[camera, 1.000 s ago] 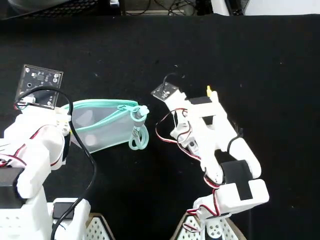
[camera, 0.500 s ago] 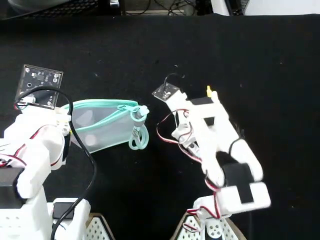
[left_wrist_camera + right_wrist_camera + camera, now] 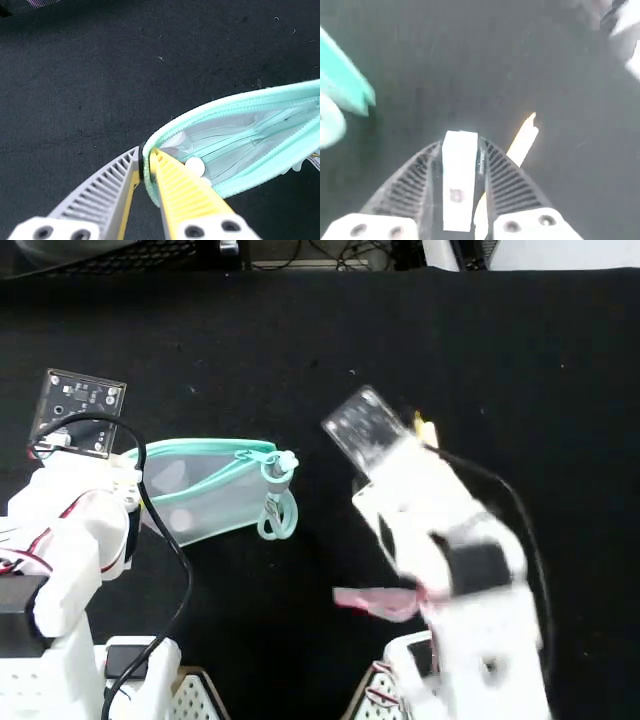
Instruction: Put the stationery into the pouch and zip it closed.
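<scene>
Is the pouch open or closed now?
Open: the pouch has its zipper edges spread, showing the inside; the left claw pinches one end. The right claw holds a white block.

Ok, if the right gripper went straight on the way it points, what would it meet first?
Probably only bare black cloth: the right gripper, shut on a white block, aims past the pouch. Depth is unclear.

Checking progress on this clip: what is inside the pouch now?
Through the open zip, the pouch shows pale lining folds and small white round shapes near the left gripper clamping its rim; what they are is unclear. Its far end and bottom are hidden by its own walls.
</scene>
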